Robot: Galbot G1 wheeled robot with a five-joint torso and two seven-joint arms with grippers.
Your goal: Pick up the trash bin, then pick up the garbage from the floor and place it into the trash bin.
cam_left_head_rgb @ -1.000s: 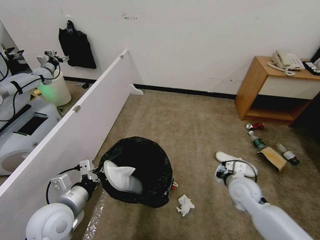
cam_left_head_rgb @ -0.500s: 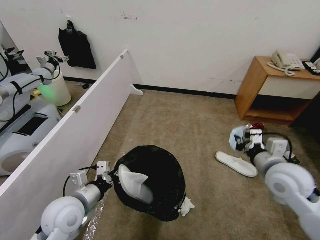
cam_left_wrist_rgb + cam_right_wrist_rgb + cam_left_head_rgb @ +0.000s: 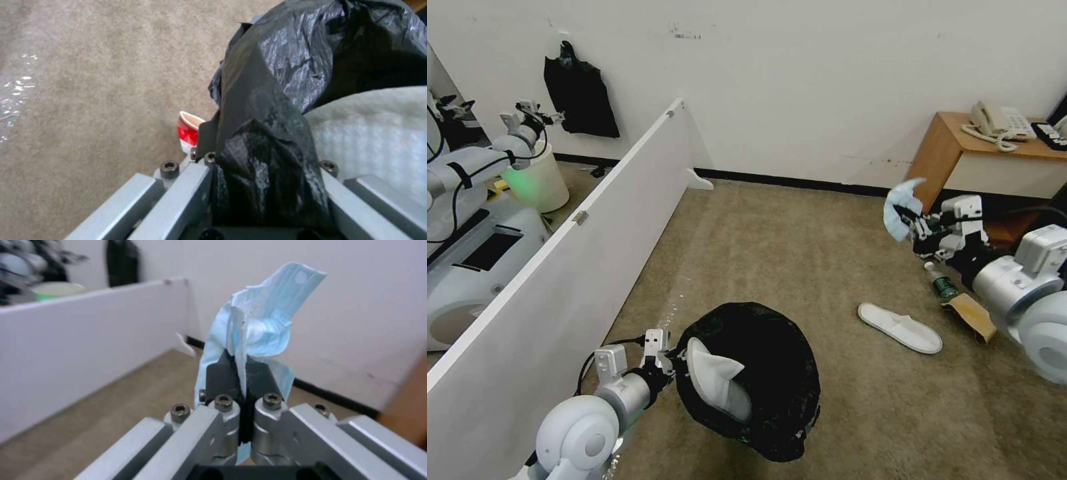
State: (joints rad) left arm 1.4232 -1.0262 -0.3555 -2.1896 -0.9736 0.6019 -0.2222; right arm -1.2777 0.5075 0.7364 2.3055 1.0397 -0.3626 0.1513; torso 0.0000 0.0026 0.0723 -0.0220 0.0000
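Note:
The trash bin [image 3: 760,373], lined with a glossy black bag [image 3: 276,100], stands on the carpet at the lower middle. My left gripper [image 3: 670,357] is shut on its rim [image 3: 262,160]. One white slipper [image 3: 717,377] stands inside the bin. My right gripper [image 3: 917,223] is raised at the right, shut on a crumpled light-blue face mask [image 3: 262,316]. On the floor lie another white slipper [image 3: 900,327], a green-labelled bottle [image 3: 942,283] and a brown paper bag [image 3: 970,313]. A red-white carton [image 3: 189,131] lies on the carpet just beside the bin.
A long white partition board [image 3: 574,253] runs along the left, with another robot [image 3: 467,220] and a green-glowing bucket [image 3: 537,180] behind it. A wooden side table [image 3: 960,180] with a telephone [image 3: 997,123] stands at the right wall. A black bag [image 3: 580,93] hangs on the wall.
My right gripper rose from the floor beside the slipper, up and to the right, carrying the blue mask. My left arm shifted the bin rightward, and the bin now covers the tissue wad.

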